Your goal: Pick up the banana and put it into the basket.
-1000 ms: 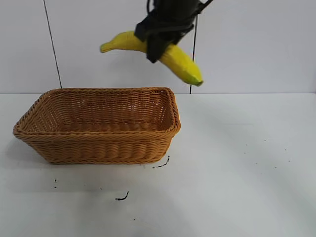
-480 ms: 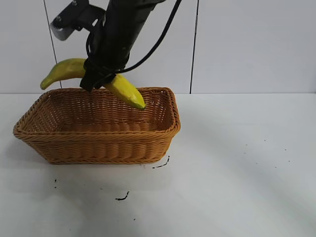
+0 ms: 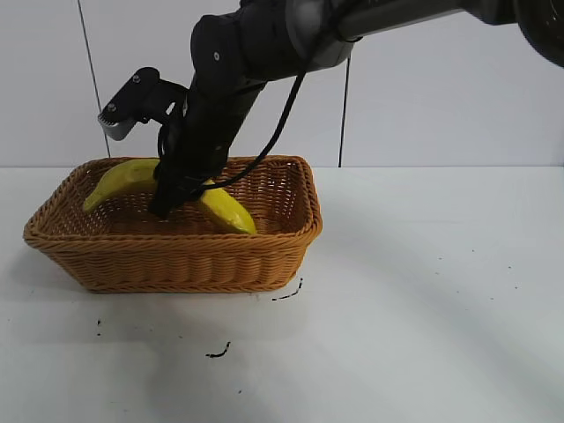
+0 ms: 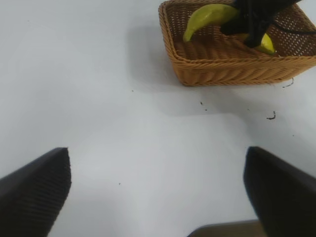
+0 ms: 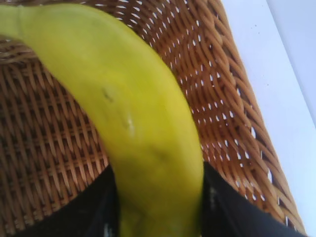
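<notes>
The yellow banana (image 3: 128, 178) lies low inside the woven wicker basket (image 3: 176, 256), held at its middle by my right gripper (image 3: 169, 201), whose fingers are shut on it. In the right wrist view the banana (image 5: 133, 123) fills the middle between the two black fingers (image 5: 232, 207), with the basket's weave (image 5: 222, 98) right behind it. The left wrist view shows the basket (image 4: 222, 74) and banana (image 4: 207, 15) far off. My left gripper (image 4: 158, 187) is open and empty over bare table, away from the basket.
The white table (image 3: 423, 291) spreads to the right of and in front of the basket. Small dark specks (image 3: 218, 352) lie on it in front of the basket. A white wall stands behind.
My right arm has carried the banana leftward and down, from above the basket's right end to low inside the basket. The basket has not moved.
</notes>
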